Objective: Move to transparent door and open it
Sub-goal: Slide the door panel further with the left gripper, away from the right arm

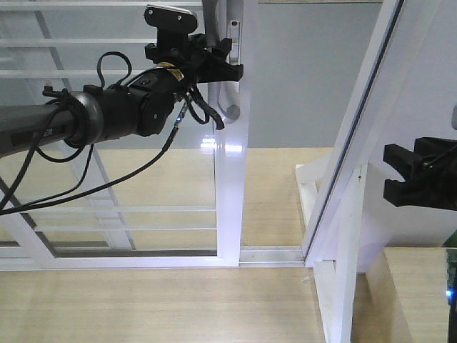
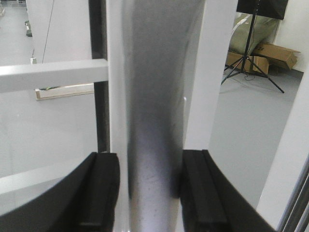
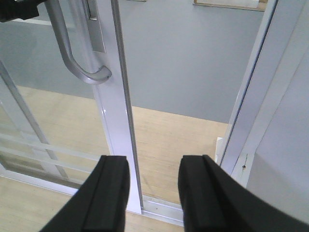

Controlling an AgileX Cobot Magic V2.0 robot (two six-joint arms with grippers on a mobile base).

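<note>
Here, the left tool is closed on the handle. In the left wrist view its black fingers sit against both sides of the grey bar, with nothing else between them. From the front view, the left arm comes in from the left side. It meets the handle high up, near the top of the picture, and black cables loop loosely under the wrist.

The handle runs down the edge of the transparent door and ends in a curved hook. The door stands upright in its glossy white frame left of centre, with thin white horizontal bars crossing the glass. Its bottom sits in the floor track.

To the right of the door's edge there is an open gap, showing pale wooden floor and grey floor farther back. The slanted white post stands on the far side of that gap.

The right tool is about half open and holds nothing. It hangs low at the right, well apart from the handle and just beyond the slanted post. Its wrist camera looks across at the door edge and the hook of the handle.

Through the open gap, the left wrist view shows a tripod and cardboard boxes on the grey floor.
</note>
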